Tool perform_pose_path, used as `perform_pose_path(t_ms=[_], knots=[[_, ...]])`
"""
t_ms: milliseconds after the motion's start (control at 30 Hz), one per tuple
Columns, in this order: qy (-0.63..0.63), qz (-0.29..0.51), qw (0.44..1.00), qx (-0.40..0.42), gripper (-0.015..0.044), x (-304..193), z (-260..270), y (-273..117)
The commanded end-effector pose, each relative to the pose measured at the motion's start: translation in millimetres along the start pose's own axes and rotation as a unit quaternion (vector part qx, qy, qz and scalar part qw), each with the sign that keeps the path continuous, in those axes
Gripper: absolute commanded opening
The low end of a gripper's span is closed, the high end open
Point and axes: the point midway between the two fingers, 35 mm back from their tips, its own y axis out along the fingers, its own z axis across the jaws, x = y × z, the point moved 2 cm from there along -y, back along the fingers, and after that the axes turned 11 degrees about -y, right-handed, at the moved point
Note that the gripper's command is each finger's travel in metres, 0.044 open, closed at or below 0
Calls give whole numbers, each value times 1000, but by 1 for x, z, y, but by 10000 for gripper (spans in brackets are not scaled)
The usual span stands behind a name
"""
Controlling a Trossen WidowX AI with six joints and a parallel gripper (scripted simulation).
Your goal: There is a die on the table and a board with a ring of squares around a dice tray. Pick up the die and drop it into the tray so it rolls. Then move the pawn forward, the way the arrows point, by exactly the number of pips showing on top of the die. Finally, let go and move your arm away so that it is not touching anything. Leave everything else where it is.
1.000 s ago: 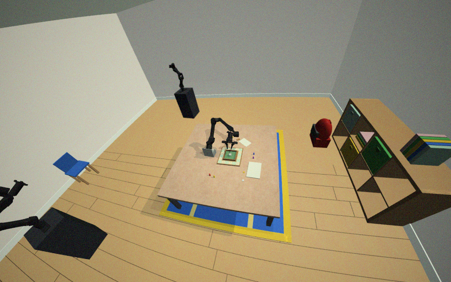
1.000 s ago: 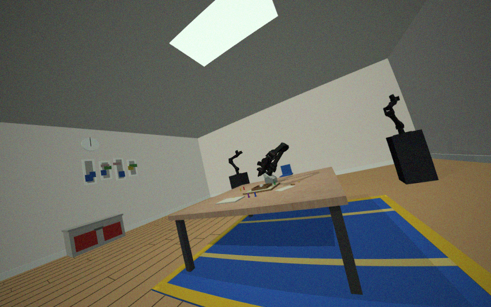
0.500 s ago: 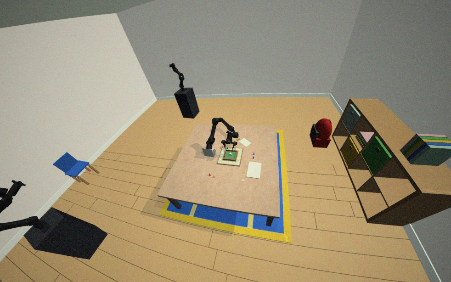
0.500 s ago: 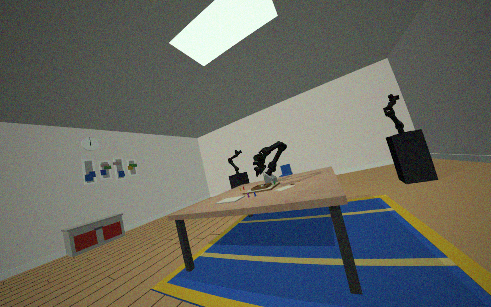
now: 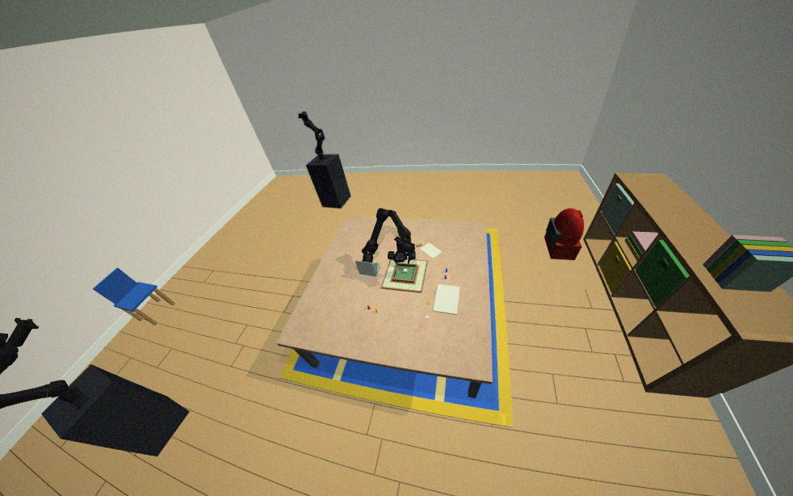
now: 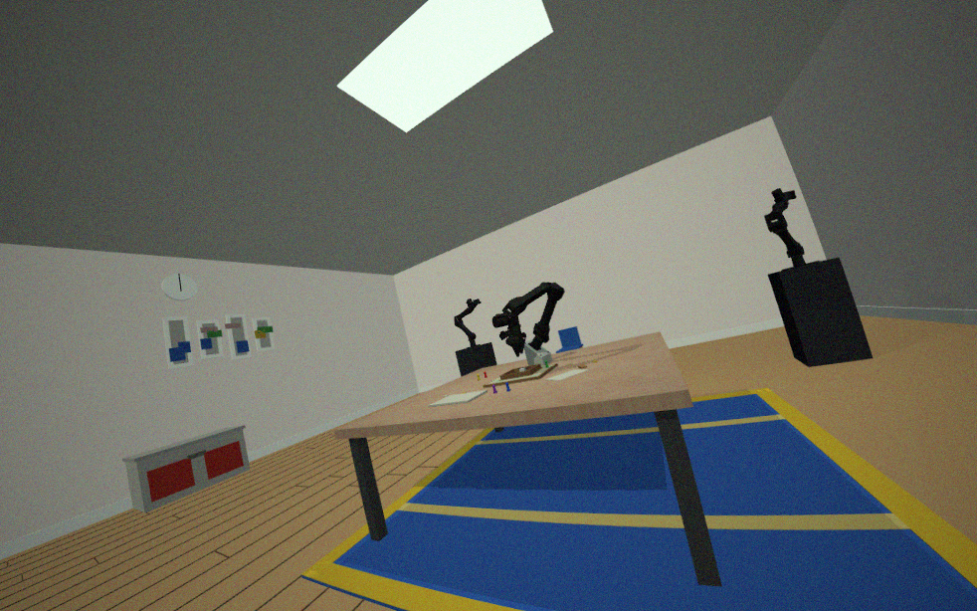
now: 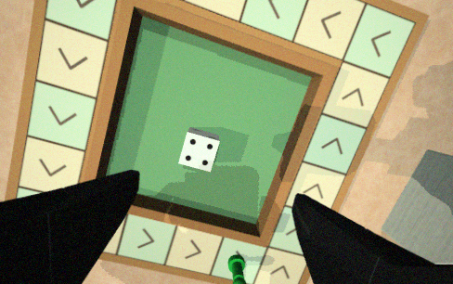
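The white die lies on the green floor of the dice tray, with four pips on top. The tray sits in the middle of the arrow board. The green pawn stands on a mint square of the board's bottom row in the wrist view, beside the cream corner square; its upper part is cut off by the view's edge. My gripper is open and empty above the board, its black fingers wide apart and clear of die and pawn.
The grey arm base is beside the board. Blue and purple pawns, a white pad and a paper sheet lie to the right. Red and yellow pawns and a yellow disc are nearer the front.
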Motion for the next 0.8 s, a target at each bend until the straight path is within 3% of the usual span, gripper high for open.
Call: perform_pose_path(t_ms=[0,100,233,767], knots=[[-184,3,983,14,282,-42,0,4],[-355,8,934,27,204,-78,-7,11],[-530,12,847,45,200,-114,-19,19],[-538,12,841,46,200,-114,-18,19]])
